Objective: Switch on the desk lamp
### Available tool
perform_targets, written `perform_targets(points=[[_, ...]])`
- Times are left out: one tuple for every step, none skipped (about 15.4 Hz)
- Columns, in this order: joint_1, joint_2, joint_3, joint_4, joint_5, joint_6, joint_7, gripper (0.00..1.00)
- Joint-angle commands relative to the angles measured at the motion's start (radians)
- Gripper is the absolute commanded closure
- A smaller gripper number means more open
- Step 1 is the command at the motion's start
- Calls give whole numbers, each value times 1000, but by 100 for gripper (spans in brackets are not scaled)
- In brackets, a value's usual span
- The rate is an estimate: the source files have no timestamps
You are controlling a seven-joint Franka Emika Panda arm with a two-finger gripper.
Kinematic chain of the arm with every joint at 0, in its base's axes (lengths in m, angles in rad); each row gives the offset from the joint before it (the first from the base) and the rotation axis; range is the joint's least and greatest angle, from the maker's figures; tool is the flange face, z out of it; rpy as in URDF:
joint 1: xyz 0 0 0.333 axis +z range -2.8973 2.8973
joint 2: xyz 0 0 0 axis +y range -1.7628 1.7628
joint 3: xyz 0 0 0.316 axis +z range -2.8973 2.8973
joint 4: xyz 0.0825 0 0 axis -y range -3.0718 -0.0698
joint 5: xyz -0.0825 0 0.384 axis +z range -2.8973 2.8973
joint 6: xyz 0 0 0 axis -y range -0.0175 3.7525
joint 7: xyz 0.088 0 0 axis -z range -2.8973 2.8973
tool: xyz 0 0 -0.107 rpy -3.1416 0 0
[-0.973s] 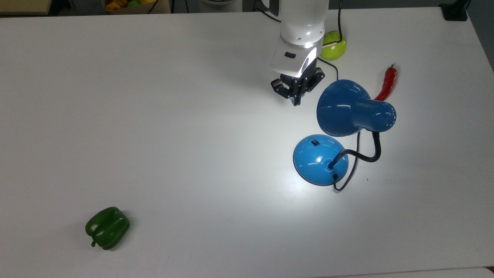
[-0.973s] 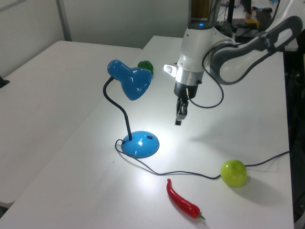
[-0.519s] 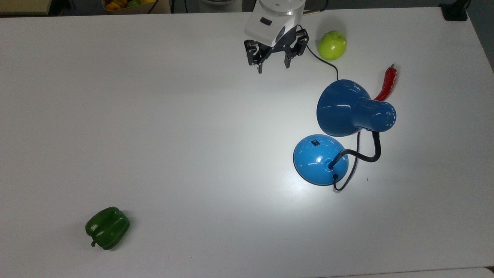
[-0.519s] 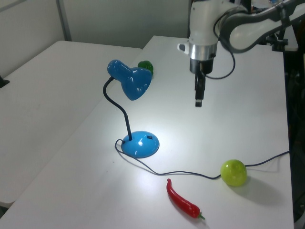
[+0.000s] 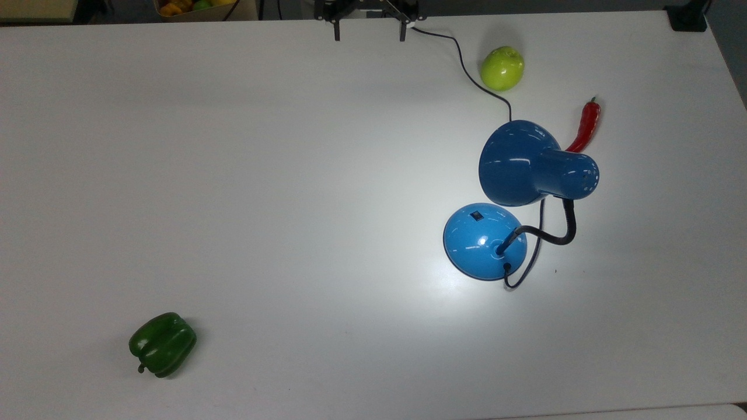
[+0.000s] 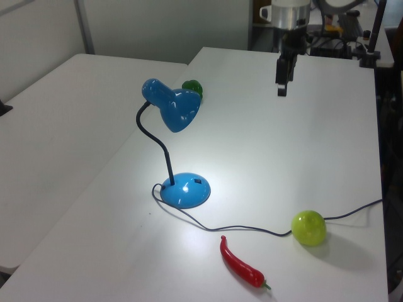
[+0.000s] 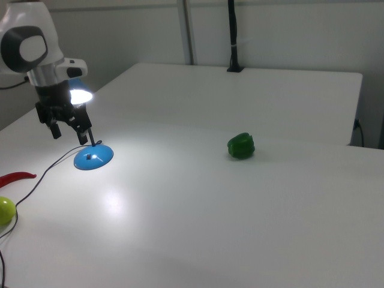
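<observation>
The desk lamp stands lit at the top view's right, with its blue shade (image 5: pixel 519 163) over a round blue base (image 5: pixel 481 239) that bears a small black switch (image 5: pixel 477 215). A bright pool of light lies on the table beside it. In the left view the shade (image 6: pixel 173 107) hangs on a black gooseneck above the base (image 6: pixel 184 190). My gripper (image 5: pixel 369 36) is open at the top view's upper edge, far from the lamp, holding nothing. It hangs above the table in the left view (image 6: pixel 281 75) and stands in front of the lamp in the right view (image 7: pixel 71 135).
The lamp's black cord (image 5: pixel 467 67) runs past a green apple (image 5: pixel 502 68) to the table's far edge. A red chilli (image 5: pixel 586 125) lies behind the shade. A green bell pepper (image 5: pixel 162 344) sits at the top view's lower left. A box of fruit (image 5: pixel 198 7) stands beyond the table.
The gripper has drawn back from beside the lamp shade to the top view's upper edge and has gone from shut to open. The lamp has not moved and stays lit.
</observation>
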Motion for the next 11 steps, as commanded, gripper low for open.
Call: perform_targets(points=[[-27,-29,-28,48,-4,-85,101,0],[-32,-37,-40,48,-3,-80,92,0],[-41,-37,-48,50,-1,-75,89,0],[-56,-35,-48,51,0,-65,55,0],[-64,-32,-48,51,2,-34,2,0],[-70,-31,-48,51,6,6,-53,0],[-78,-29,-49,50,18,35,-98,0],[-82,-28,-51,50,23,53,-132,0],[-82,-28,-52,50,16,73,-160,0],[-82,-29,-52,50,6,81,-192,0],[-82,-29,-52,51,6,81,-213,0]])
